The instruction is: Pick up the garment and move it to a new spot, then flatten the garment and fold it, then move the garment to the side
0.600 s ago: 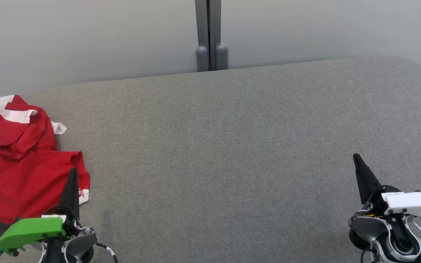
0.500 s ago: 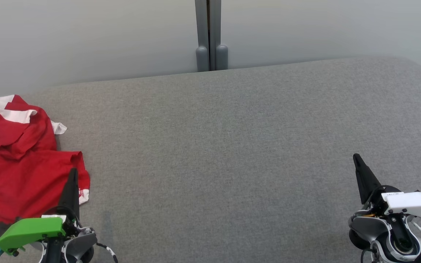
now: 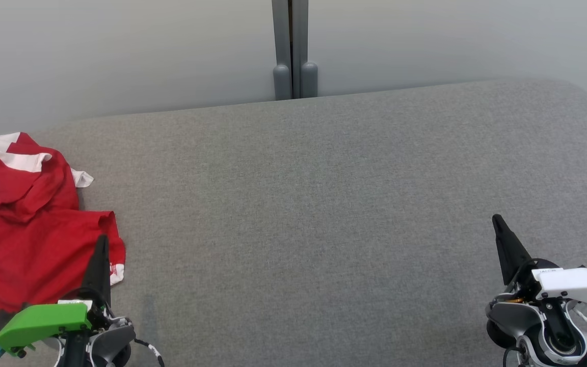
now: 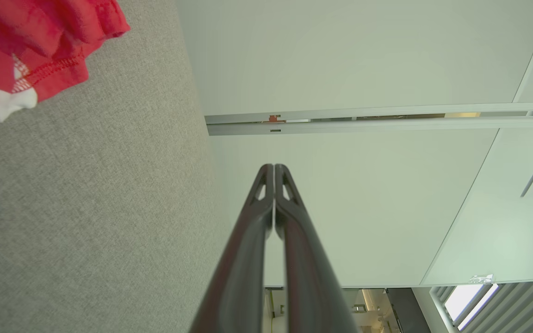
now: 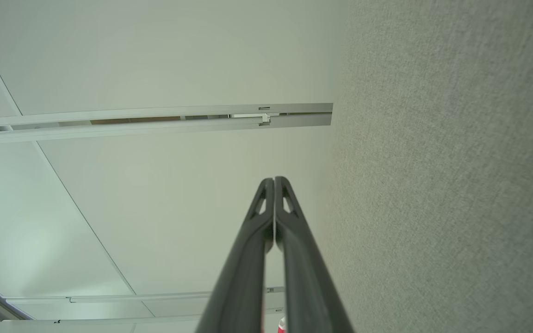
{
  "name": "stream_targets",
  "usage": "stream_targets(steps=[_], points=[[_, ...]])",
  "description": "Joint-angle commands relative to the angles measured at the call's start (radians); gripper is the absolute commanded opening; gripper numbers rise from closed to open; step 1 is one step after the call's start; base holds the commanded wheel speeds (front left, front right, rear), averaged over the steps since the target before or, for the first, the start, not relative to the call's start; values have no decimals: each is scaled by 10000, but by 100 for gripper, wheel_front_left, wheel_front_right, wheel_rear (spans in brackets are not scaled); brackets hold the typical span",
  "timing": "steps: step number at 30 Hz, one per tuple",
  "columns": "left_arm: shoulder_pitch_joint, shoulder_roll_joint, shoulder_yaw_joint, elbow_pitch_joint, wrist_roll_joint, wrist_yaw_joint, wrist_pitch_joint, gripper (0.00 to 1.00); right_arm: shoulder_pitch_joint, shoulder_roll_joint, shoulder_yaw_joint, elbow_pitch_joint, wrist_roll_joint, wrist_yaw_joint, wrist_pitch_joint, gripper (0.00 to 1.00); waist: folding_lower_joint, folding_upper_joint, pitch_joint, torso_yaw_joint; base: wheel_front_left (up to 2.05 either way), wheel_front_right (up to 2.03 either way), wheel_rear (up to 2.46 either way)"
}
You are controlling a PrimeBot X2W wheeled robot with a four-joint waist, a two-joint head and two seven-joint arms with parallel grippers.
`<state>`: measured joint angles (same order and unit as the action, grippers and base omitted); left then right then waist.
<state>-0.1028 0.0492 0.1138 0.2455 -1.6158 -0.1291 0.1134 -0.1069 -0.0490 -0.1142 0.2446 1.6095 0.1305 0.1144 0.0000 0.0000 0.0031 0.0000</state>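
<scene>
- A crumpled red shirt with white trim and dark lettering [image 3: 28, 224] lies at the far left of a wide grey woven-fabric surface [image 3: 324, 204]. The edge of the head view cuts off part of it.
- A white-edged hem corner of the shirt [image 4: 40, 41] shows at the upper left of the left wrist view. Bare grey fabric lies between it and the fingers.
- The left gripper [image 3: 102, 242], under a bright green wrist cover [image 3: 44, 321], sits at the lower left of the head view. Its dark tip overlaps the shirt's lower right hem there.
- The left gripper's jaws are clenched with nothing between them. The two long dark fingers [image 4: 248, 259] press together along their length and point toward the pale wall.
- The right gripper [image 3: 498, 221], under a white wrist cover [image 3: 574, 285], stands at the lower right over bare grey fabric, well apart from the shirt.
- Its jaws are clenched too and grasp nothing. In the right wrist view the gripper [image 5: 274, 179] has its fingertips meeting.
- Behind the surface stands a pale grey panelled wall [image 3: 120, 51] with a darker grey upright post [image 3: 293, 51] at its middle.
</scene>
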Motion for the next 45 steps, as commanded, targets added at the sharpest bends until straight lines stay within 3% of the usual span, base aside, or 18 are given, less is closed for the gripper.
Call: stream_targets(steps=[1,2,8,14,32,45], points=[[-145,29,7,3,58,-59,30,0,-48,-24,-2,11,70,4,22,0,0,0,0,0,0,0,0],[1,0,0,-1,3,0,-4,100,1,0,2,0,0,0,-3,100,0,0,0,0,0,0,0],[155,-25,-177,23,132,26,-229,100,151,9,154,70,-223,0,-204,100,0,0,-3,-2,0,0,0],[279,-20,-352,-174,611,138,-523,100,213,-104,385,3,-1300,1,-521,100,0,0,-5,-7,0,0,0],[644,276,-1212,-342,4422,934,-1297,100,416,-304,869,-819,-5832,1,-1306,100,0,0,-31,42,0,0,0],[866,696,-1781,-231,6665,1777,-1606,100,395,-524,1267,-848,-8161,2,-1775,100,0,0,-75,78,0,0,0]])
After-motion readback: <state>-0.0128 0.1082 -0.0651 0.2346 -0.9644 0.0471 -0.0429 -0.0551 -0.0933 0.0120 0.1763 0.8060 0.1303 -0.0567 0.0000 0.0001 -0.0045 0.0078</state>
